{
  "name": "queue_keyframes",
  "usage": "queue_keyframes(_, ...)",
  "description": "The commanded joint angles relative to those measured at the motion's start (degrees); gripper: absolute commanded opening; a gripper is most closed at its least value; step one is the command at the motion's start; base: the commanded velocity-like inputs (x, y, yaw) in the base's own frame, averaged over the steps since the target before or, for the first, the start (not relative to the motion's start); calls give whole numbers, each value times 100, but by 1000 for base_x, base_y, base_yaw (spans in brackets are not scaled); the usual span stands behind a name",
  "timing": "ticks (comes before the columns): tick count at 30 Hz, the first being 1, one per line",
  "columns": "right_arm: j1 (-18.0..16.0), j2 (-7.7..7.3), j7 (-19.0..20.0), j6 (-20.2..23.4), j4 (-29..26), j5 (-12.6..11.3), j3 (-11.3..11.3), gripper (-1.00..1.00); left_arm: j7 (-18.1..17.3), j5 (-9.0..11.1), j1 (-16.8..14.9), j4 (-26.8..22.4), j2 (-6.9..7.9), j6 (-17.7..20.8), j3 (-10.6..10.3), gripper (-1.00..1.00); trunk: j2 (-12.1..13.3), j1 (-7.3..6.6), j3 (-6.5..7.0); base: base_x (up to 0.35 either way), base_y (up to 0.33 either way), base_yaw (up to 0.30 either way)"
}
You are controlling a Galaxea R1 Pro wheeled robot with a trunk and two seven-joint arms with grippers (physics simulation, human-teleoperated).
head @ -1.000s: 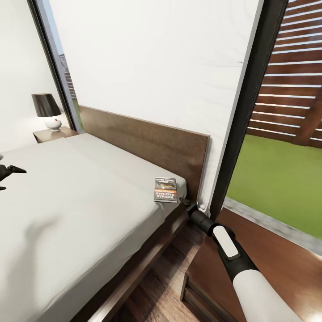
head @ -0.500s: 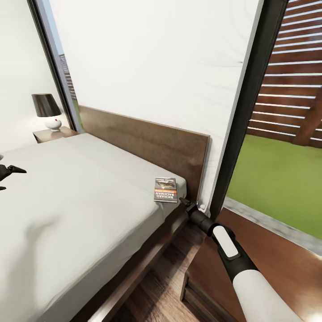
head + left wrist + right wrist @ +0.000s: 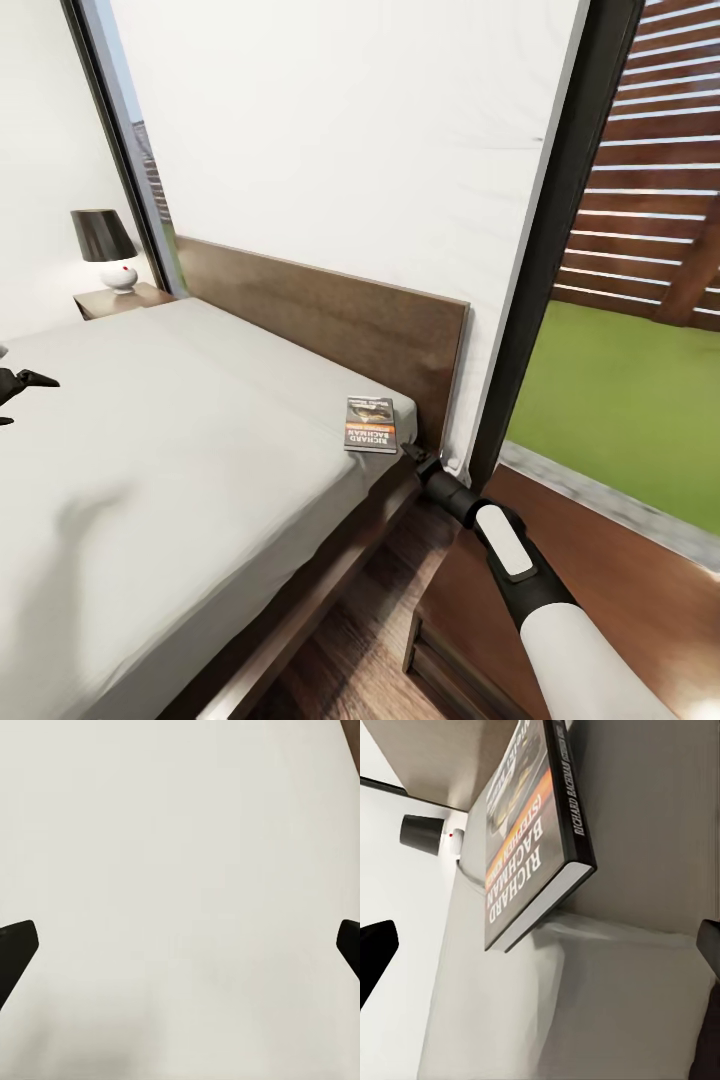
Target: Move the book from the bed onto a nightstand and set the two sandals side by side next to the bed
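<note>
The book [image 3: 371, 424] lies flat on the bed [image 3: 150, 450], at the mattress corner close to the headboard [image 3: 330, 320]. It is not yet picked up. The right gripper [image 3: 408, 449] sits just beside the book's near edge at the mattress corner, not gripping. In the right wrist view the book [image 3: 536, 832] sits ahead between two dark fingertips [image 3: 375, 952] at opposite edges of the frame, so the jaws are wide. The left gripper [image 3: 25, 383] hovers over the mattress far from the book; the left wrist view shows its fingertips [image 3: 16, 949] spread wide too, over bare mattress.

Step in hand, as I judge it: grasping the book. To do it well, come in low along the mattress, get one finger under the near edge and one on the cover, and close on the spine side. It's a thick hardcover and could slide toward the headboard if pushed.

A nightstand [image 3: 560, 560] stands right under the right arm, the short drop-off; another nightstand with a lamp [image 3: 104, 245] is across the bed.

Versus the earlier frames: nothing has changed — book, both arms and camera match.
</note>
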Motion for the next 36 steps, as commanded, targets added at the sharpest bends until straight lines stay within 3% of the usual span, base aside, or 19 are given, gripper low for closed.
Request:
queue_keyframes(1, -3, 5, -16, 40, 0, -35, -19, 100, -53, -21, -6, 1, 8, 1, -47, 100, -2, -1, -6, 0, 0, 0)
queue_keyframes(36, -4, 10, -90, 42, 0, -51, -19, 100, -53, -30, -5, 2, 8, -1, -47, 100, -2, -1, -6, 0, 0, 0)
